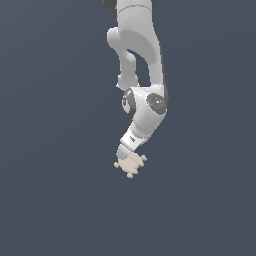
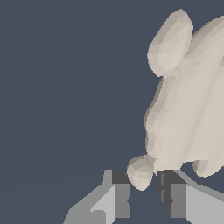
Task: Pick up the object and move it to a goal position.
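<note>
The object (image 1: 131,164) is a small flat beige roundish piece with short stubby nubs around its edge. In the exterior view it sits right at the tip of my gripper (image 1: 127,155), whose fingers are mostly hidden behind the white hand. In the wrist view the object (image 2: 188,113) fills the right part of the picture very close to the camera. My gripper (image 2: 145,192) has its two grey fingers (image 2: 120,194) drawn close together, with one nub and the object's edge between them. The gripper looks shut on the object.
The white arm (image 1: 142,65) comes down from the top of the exterior view. Around it is a plain dark blue-grey surface (image 1: 55,150) with no other objects or edges in view.
</note>
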### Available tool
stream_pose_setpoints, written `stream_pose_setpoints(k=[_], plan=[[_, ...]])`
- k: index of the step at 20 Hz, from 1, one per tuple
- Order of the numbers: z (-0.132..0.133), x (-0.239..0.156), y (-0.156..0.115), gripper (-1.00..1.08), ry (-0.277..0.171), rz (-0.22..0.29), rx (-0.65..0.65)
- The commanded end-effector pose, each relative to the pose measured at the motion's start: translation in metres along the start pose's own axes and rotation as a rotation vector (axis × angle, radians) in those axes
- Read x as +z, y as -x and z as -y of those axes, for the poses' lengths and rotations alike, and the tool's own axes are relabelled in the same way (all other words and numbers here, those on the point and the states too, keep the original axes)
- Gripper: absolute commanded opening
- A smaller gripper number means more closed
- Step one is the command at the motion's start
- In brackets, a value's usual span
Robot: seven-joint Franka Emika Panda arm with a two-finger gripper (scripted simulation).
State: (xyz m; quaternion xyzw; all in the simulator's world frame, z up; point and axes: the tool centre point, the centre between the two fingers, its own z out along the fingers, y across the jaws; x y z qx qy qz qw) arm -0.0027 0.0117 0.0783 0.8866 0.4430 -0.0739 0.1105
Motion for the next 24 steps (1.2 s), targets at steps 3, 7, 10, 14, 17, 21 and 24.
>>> stream_pose_setpoints(k=[3, 7, 10, 14, 17, 21, 24], plan=[[-0.038, -0.009, 0.044, -1.00, 0.000, 0.000, 0.001], [-0.067, -0.015, 0.077, -1.00, 0.001, 0.000, 0.001], [-0.085, -0.019, 0.095, -1.00, 0.001, 0.000, 0.001], [-0.101, -0.023, 0.111, -1.00, 0.001, 0.000, 0.001], [-0.108, -0.024, 0.118, -1.00, 0.001, 0.000, 0.001], [-0.111, -0.025, 0.120, -1.00, 0.001, 0.000, 0.001], [-0.110, -0.024, 0.118, -1.00, 0.001, 0.000, 0.001]])
